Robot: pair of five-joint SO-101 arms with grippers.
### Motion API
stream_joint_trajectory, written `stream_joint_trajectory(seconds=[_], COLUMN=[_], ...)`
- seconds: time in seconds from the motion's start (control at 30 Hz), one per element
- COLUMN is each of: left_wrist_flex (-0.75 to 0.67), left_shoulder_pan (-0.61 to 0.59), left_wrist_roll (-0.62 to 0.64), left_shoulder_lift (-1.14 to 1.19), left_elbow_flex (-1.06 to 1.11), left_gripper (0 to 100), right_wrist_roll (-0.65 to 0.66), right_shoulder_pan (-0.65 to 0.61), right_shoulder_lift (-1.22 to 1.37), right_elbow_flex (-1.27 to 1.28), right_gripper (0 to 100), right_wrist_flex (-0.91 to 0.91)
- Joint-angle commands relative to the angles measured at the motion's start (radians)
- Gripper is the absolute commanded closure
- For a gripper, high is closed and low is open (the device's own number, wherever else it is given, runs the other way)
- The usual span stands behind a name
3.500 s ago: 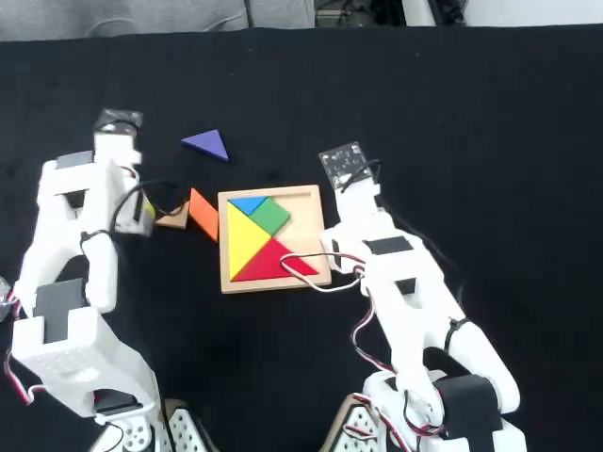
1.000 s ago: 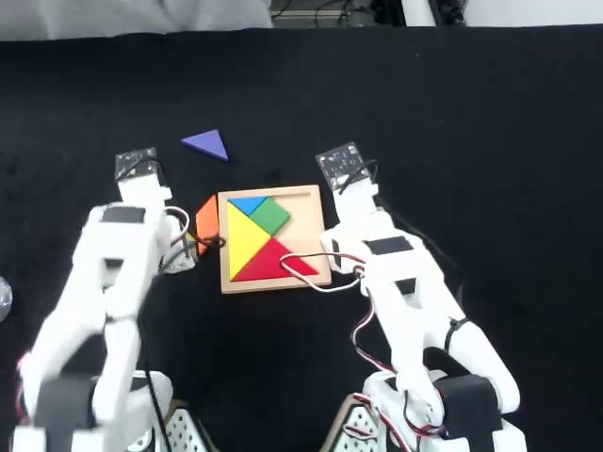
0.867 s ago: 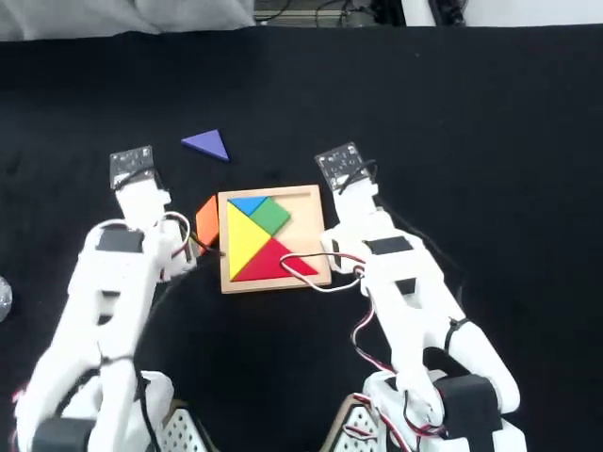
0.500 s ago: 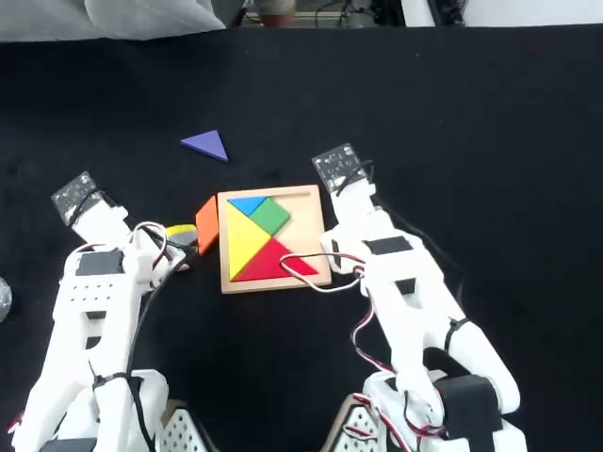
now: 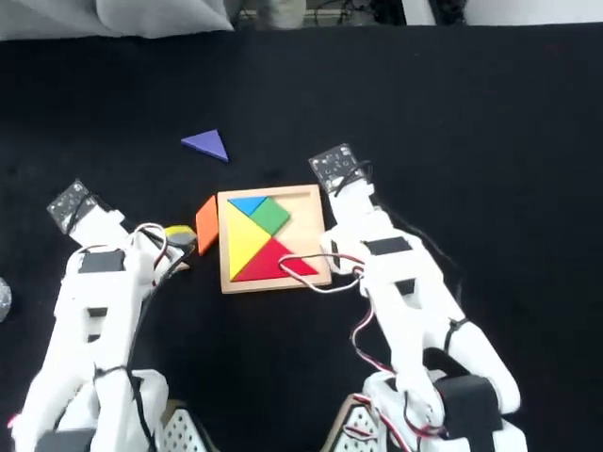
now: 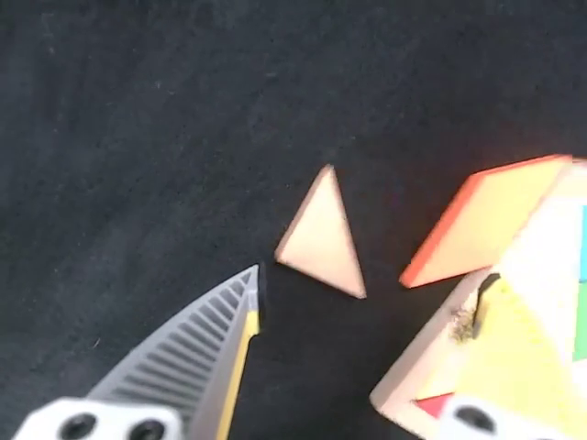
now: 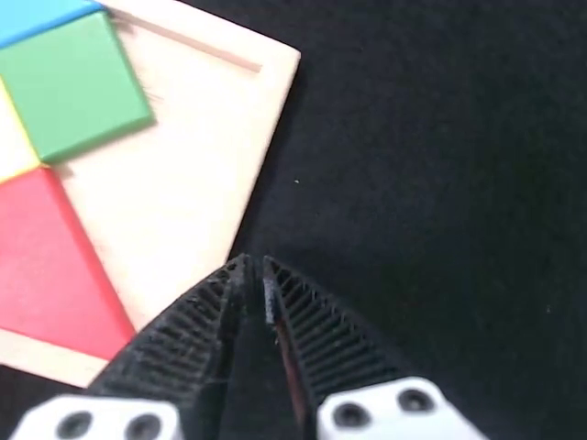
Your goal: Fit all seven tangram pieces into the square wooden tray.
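Observation:
The square wooden tray (image 5: 319,270) holds a blue triangle, a green square (image 5: 271,217), a yellow triangle (image 5: 243,239) and a red triangle (image 5: 273,260). An orange parallelogram (image 5: 206,224) lies against the tray's left side. A small tan triangle (image 6: 323,238) rests on the cloth beside it. A purple triangle (image 5: 206,144) lies farther back. My left gripper (image 6: 353,367) is open just short of the tan triangle, holding nothing. My right gripper (image 7: 252,268) is shut and empty, over the tray's right rim (image 7: 261,137).
Black cloth covers the whole table. A white and red cable loop (image 5: 306,268) from the right arm lies over the tray's front right corner. Grey fabric (image 5: 113,14) sits past the table's far edge.
The left arm has moved in toward the tray. The orange parallelogram has ended up against the tray's left side. The right arm has stayed put.

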Motion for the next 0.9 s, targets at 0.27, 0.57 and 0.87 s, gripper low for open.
stream_joint_trajectory(seconds=[0.27, 0.57, 0.87], left_wrist_flex=[0.043, -0.025, -0.014], left_shoulder_pan=[-0.058, -0.054, -0.038], left_wrist_roll=[0.014, 0.041, 0.040], left_shoulder_lift=[0.388, 0.430, 0.514], left_elbow_flex=[-0.237, -0.248, -0.320], left_gripper=[64, 83, 84], right_wrist_roll=[0.009, 0.009, 0.009], right_shoulder_pan=[-0.015, -0.017, -0.015], right_shoulder_lift=[0.004, 0.004, 0.004], right_elbow_flex=[-0.035, -0.035, -0.035], right_gripper=[98.7, 98.7, 98.7], right_wrist_flex=[-0.023, -0.023, -0.023])
